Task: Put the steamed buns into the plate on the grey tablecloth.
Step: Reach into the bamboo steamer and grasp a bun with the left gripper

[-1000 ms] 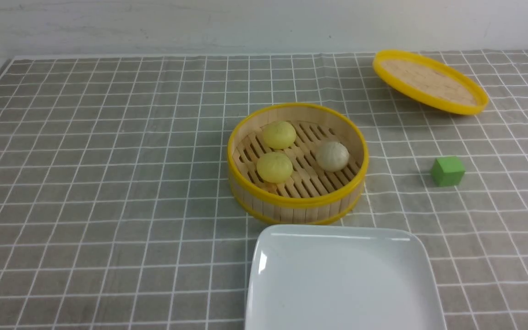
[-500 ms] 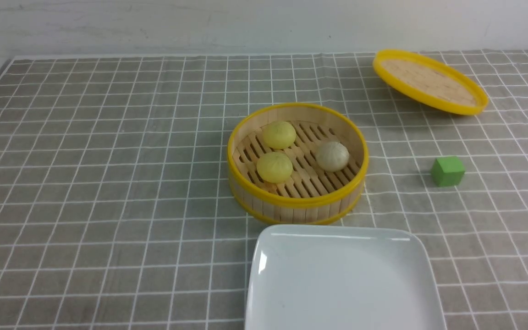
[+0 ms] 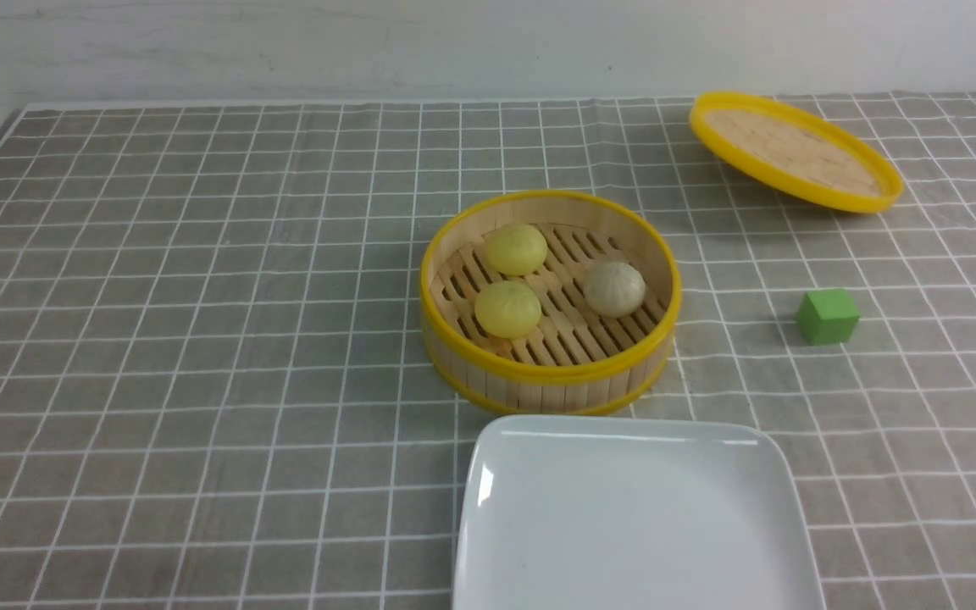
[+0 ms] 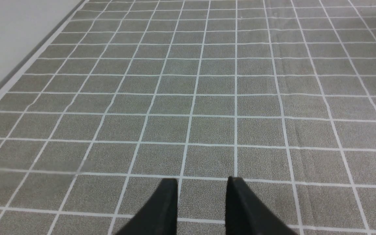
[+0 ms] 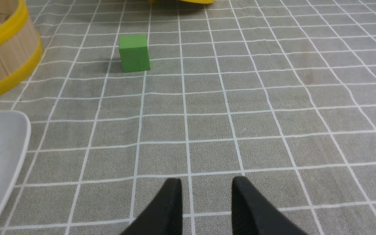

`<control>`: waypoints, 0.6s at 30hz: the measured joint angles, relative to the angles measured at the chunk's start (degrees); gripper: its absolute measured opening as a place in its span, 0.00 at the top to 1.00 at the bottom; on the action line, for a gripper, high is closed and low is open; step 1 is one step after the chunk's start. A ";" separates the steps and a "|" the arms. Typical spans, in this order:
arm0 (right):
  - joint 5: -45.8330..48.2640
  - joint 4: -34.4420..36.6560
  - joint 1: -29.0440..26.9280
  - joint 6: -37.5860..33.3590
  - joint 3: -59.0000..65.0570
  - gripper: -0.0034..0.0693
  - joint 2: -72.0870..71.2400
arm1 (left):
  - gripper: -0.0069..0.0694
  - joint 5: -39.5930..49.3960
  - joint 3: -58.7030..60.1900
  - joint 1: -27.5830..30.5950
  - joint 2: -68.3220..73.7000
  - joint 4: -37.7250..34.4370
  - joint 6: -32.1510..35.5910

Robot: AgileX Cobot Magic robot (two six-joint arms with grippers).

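Hovering over the grey tablecloth (image 3: 200,339) with left fingers (image 4: 165,209) and right fingers (image 5: 168,209) parted and empty, eyeing the steamed buns (image 3: 507,308) sitting in the lidless steamer basket (image 3: 539,385) just beyond the plate (image 3: 632,517), promising short carries.

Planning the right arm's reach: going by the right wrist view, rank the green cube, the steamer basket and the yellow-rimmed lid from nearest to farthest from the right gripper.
1. Green cube, ahead of the right gripper.
2. Steamer basket, farther, off to the robot's left.
3. Lid, farthest, at the back.
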 joint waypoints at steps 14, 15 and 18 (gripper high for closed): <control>0.00 0.00 0.00 0.00 0.00 0.62 0.00 | 0.59 -0.48 0.00 0.00 0.00 -2.80 -4.45; -0.06 -0.05 0.00 0.00 0.00 0.62 0.00 | 0.59 -1.51 0.00 0.00 0.00 -11.01 -10.90; -1.10 3.78 0.00 2.20 0.06 0.62 0.00 | 0.59 -2.89 0.07 0.00 0.00 -25.80 -23.95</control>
